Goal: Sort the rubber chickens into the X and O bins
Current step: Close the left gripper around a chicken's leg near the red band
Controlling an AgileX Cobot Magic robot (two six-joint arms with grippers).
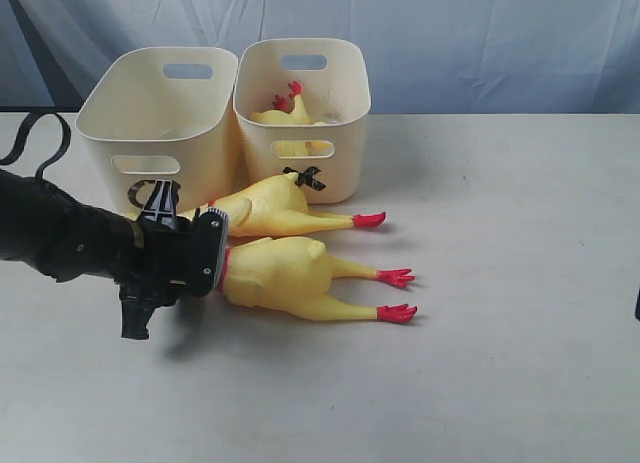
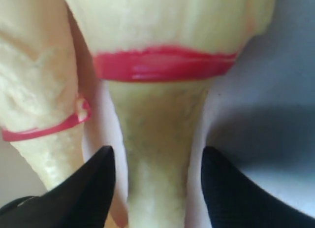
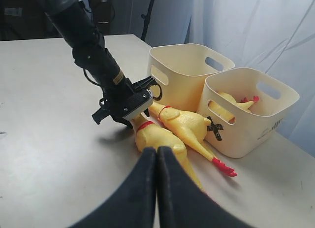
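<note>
The half-open, empty left end effector (image 2: 157, 161) straddles the front rubber chicken (image 1: 285, 273) at its neck.

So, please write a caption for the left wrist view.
Open left gripper straddling the neck of a rubber chicken.

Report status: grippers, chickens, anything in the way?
Left gripper open around neck of near chicken; right gripper shut. Third chicken in X bin, two on table. Far chicken crowds one finger.

near chicken (image 1: 285, 275) lies beside far chicken (image 1: 272, 205), third chicken (image 1: 288, 110) inside x bin (image 1: 345, 163).
</note>
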